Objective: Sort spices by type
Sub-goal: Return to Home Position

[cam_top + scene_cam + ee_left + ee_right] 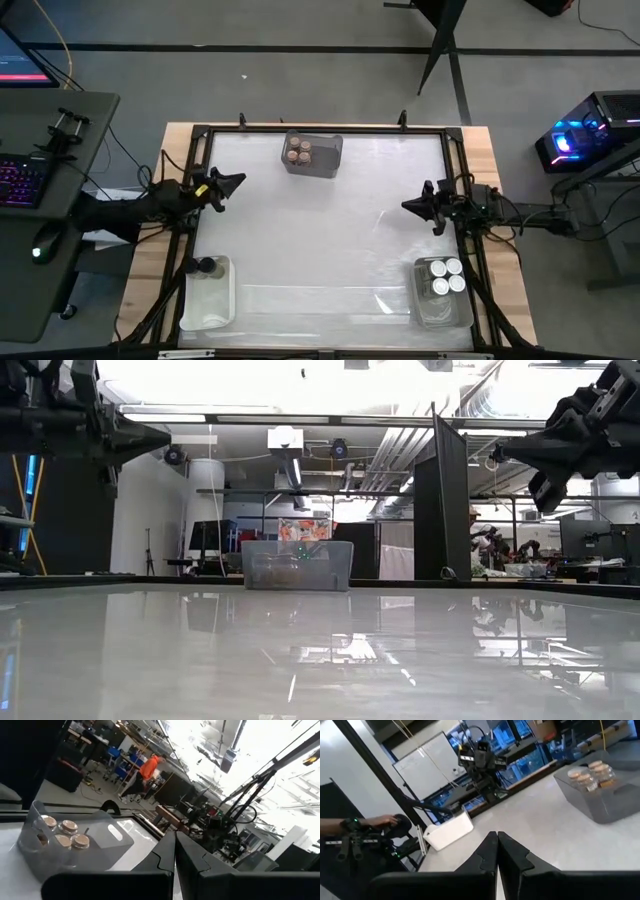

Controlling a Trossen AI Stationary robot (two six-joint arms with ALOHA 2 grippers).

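Note:
Several cork-topped spice jars (300, 150) stand in a grey bin (313, 153) at the table's far middle, also seen in the left wrist view (65, 832) and the right wrist view (590, 772). Several white-lidded jars (447, 277) stand in a clear bin (443, 292) at the near right. Two dark-lidded jars stand in a pale bin (207, 292) at the near left. My left gripper (238, 183) hangs shut over the table's left edge, holding nothing. My right gripper (408, 205) hangs shut over the right edge, likewise holding nothing. Both are raised and point level toward the middle.
A dark frame rail (320, 129) runs around the white tabletop, whose middle (320, 230) is bare. A desk with a keyboard (20, 180) stands left of the table. Beyond the table, a person in orange (149, 767) and a hand on black equipment (380, 821) show.

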